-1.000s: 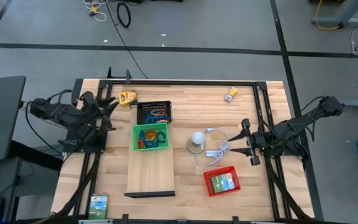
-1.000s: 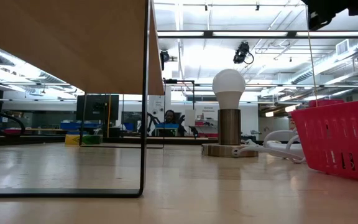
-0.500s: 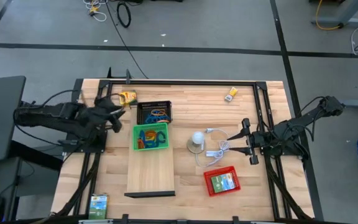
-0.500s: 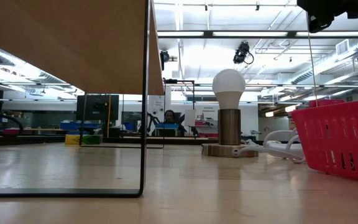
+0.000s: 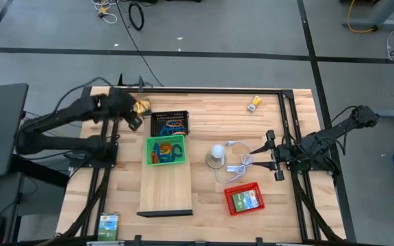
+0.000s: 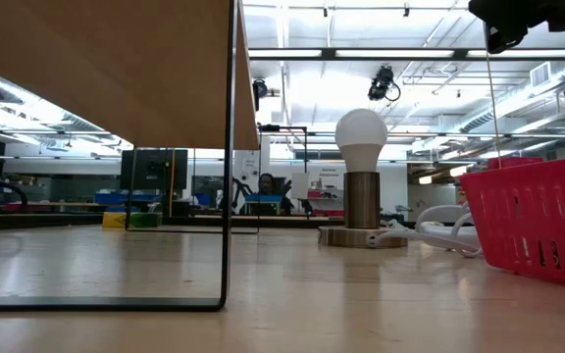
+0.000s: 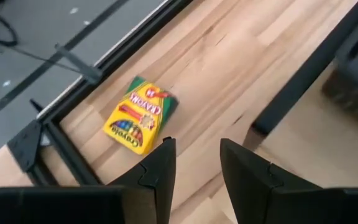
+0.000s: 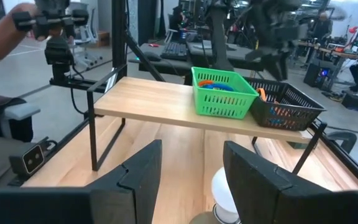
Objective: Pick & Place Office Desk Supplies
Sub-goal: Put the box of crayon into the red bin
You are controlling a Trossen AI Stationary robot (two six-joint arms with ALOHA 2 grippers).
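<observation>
High view tells me the most: over the last second my left arm has swung up from the table's left edge toward the far left corner, and the left gripper [image 5: 133,120] now hangs just short of the yellow crayon box [image 5: 141,106], beside the black mesh tray [image 5: 169,124]. From the left wrist view, the crayon box [image 7: 140,115] lies flat on the wood just ahead of my fingertips [image 7: 164,155], close to the table's metal frame. The fingers stand partly apart with nothing between them, and the gap looks narrower than the box, so I judge I would need to spread them before coming down.

That move reads to me as lining up the next pick. The green mesh tray [image 5: 165,151] and the black one already hold coloured loops of cord or bands.

My right gripper [image 5: 272,154] has not stirred; it waits open and empty near the lamp [image 5: 216,154], above the red mesh tray [image 5: 244,199].
</observation>
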